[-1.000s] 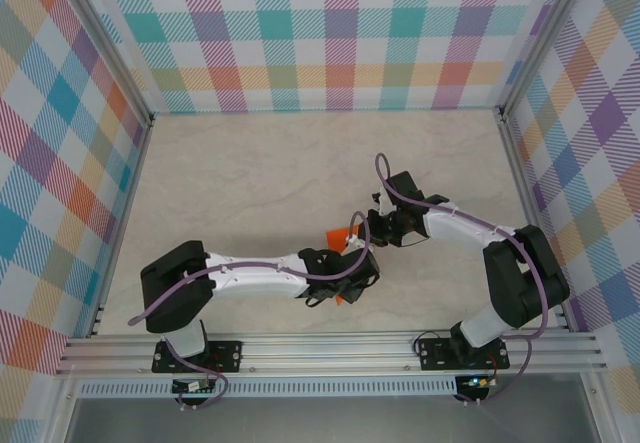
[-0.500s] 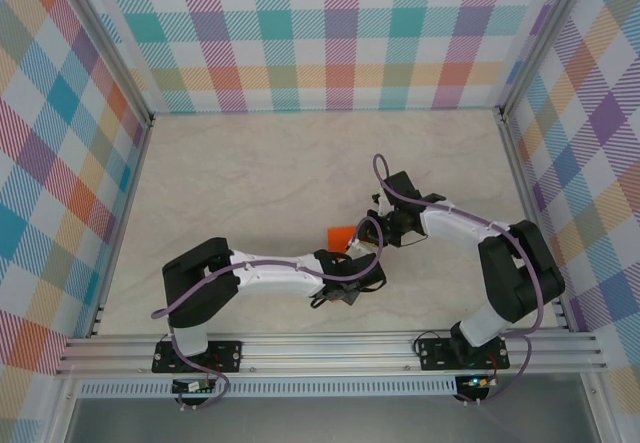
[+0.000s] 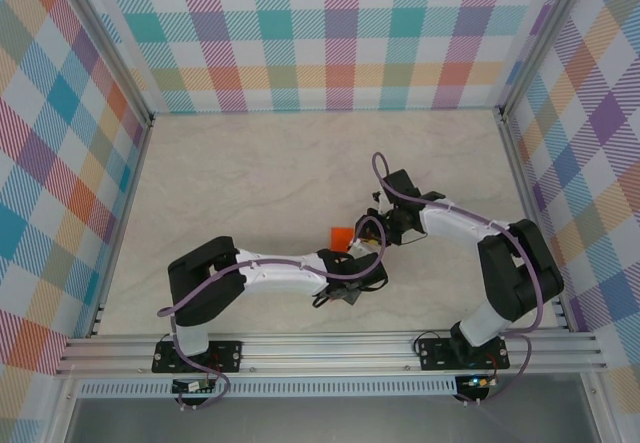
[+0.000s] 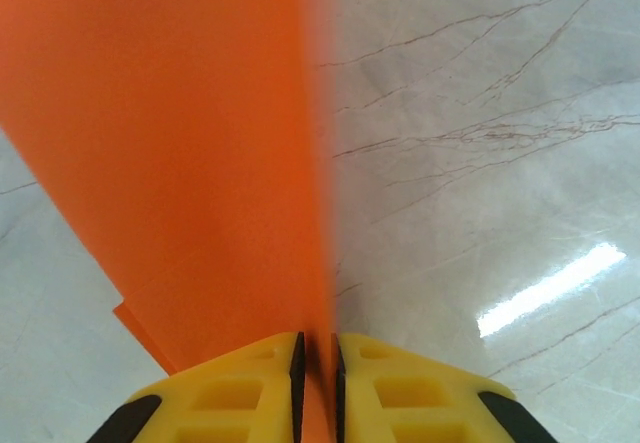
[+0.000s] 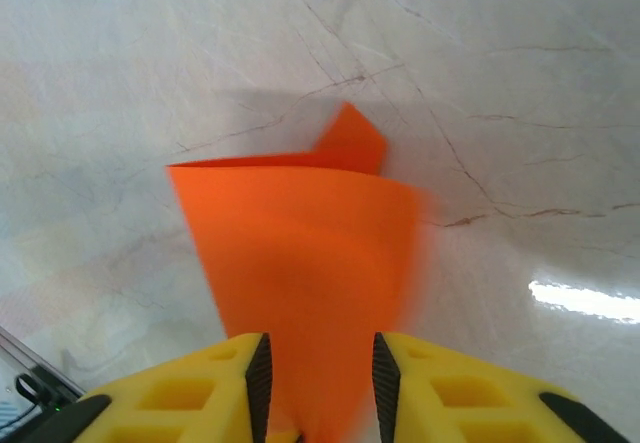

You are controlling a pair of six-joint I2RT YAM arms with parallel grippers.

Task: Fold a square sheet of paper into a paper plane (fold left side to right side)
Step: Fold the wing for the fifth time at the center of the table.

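The square sheet of paper [image 3: 338, 235] is bright orange, creased into a smaller pointed shape, and mostly hidden under the two wrists in the top view. My left gripper [image 3: 350, 255] is closing on one edge of it. In the left wrist view the yellow fingers [image 4: 250, 388] are about to pinch the sheet [image 4: 180, 163], which rises ahead as a tall upright flap. My right gripper [image 3: 376, 233] is just right of it. Its fingers [image 5: 215, 388] stand apart with the paper [image 5: 300, 263] running between them, and a small folded corner [image 5: 350, 143] shows beyond.
The marble-patterned table [image 3: 250, 173] stretches wide behind and to the left of the arms. Checked walls close the back and both sides. An aluminium rail [image 3: 330, 348] runs along the near edge by the arm bases.
The left arm's elbow has swung right and inward, bringing its wrist closer to the paper. Less orange shows in the top view. The right gripper has barely shifted.
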